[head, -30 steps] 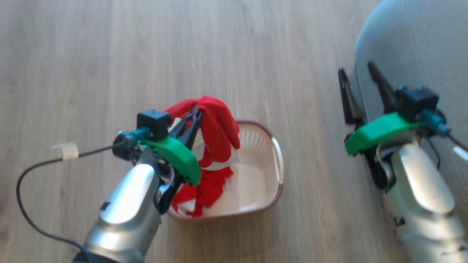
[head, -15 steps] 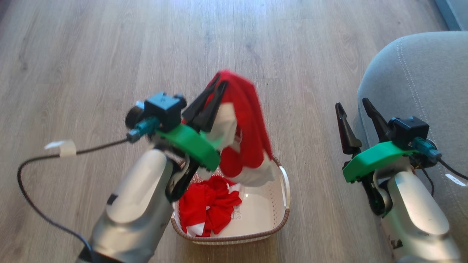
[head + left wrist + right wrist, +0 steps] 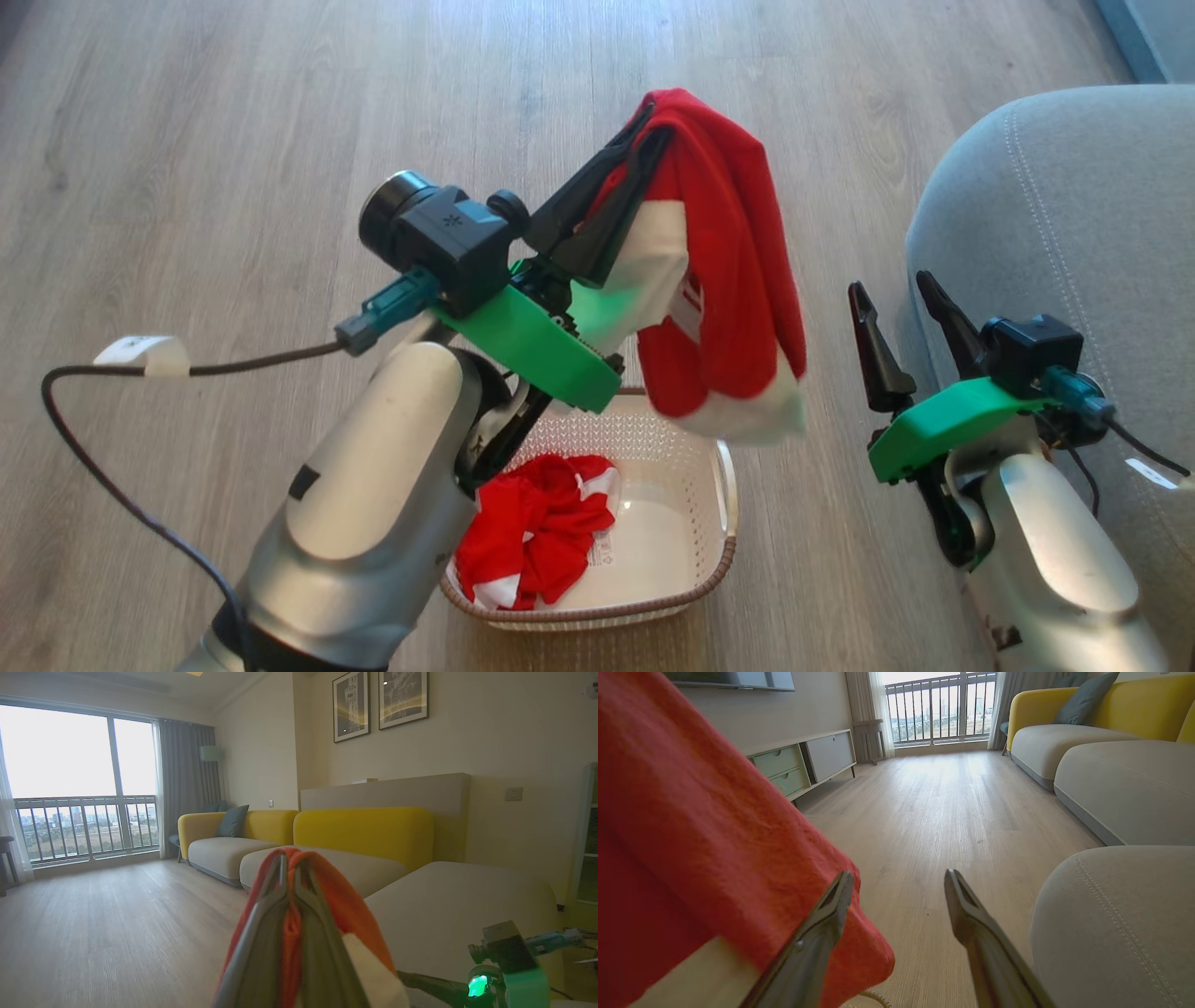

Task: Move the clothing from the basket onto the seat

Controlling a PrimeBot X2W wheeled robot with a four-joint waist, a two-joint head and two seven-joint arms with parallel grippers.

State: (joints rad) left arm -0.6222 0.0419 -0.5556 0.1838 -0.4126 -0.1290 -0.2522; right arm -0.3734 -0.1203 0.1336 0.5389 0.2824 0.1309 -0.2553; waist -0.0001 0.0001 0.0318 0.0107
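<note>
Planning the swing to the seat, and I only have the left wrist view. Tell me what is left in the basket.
Observer: One crumpled red-and-white garment lies in the basket, toward the robot's left.
Operator: Report how the held piece hangs.
Observer: The held garment drapes down from the left gripper, with its white hem free above the basket's far rim.
Operator: Give me the right gripper.
Observer: The right gripper is open and empty, fingers apart, beside the grey seat.
</note>
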